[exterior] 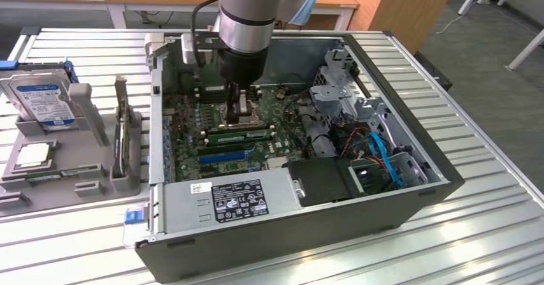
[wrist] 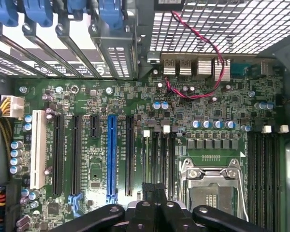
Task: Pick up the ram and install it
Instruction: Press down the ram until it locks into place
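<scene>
My gripper (exterior: 239, 109) hangs low inside the open computer case (exterior: 408, 196), over the motherboard (wrist: 135, 101) beside the processor socket (wrist: 213, 191). Its black fingers (wrist: 146, 212) are shut, and nothing shows between them. In the exterior view a green ram stick (exterior: 242, 131) with a pale label lies along the slots just below the gripper. I cannot tell whether the fingertips touch it. In the wrist view the fingers stand over the black slots (wrist: 159, 159) next to the socket. Another narrow green board (exterior: 58, 172) rests in the grey fixture (exterior: 93, 154) at the exterior view's left.
The fixture also holds a silver hard drive (exterior: 44, 101), a square processor chip (exterior: 32, 155) and an upright card (exterior: 127, 135). In the case are a labelled power supply (exterior: 234, 199), blue cables (exterior: 386, 160), a blue expansion slot (wrist: 111, 154) and more black slots (wrist: 261, 179). The case sits on a slatted metal table (exterior: 476, 106).
</scene>
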### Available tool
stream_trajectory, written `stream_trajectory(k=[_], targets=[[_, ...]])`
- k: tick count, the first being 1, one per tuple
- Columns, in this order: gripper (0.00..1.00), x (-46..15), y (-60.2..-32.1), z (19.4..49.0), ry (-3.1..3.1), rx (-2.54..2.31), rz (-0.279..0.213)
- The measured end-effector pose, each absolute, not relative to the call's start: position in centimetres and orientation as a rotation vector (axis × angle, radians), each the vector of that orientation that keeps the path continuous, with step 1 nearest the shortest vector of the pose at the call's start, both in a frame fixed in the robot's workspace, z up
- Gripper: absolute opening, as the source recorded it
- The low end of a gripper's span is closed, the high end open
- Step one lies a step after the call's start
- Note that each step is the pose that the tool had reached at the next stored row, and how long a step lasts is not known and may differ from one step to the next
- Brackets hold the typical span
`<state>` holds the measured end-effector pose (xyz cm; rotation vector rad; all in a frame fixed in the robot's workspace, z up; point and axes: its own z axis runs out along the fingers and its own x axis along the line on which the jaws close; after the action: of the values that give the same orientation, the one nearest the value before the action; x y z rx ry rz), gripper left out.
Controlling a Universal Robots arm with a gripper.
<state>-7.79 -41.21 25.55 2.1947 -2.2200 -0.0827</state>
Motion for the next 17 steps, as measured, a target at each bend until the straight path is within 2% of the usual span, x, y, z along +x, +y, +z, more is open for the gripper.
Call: stream_trajectory(k=[17], targets=[[0.1,-7.7,-41.22,26.51,-2.22,2.195,-0.083]])
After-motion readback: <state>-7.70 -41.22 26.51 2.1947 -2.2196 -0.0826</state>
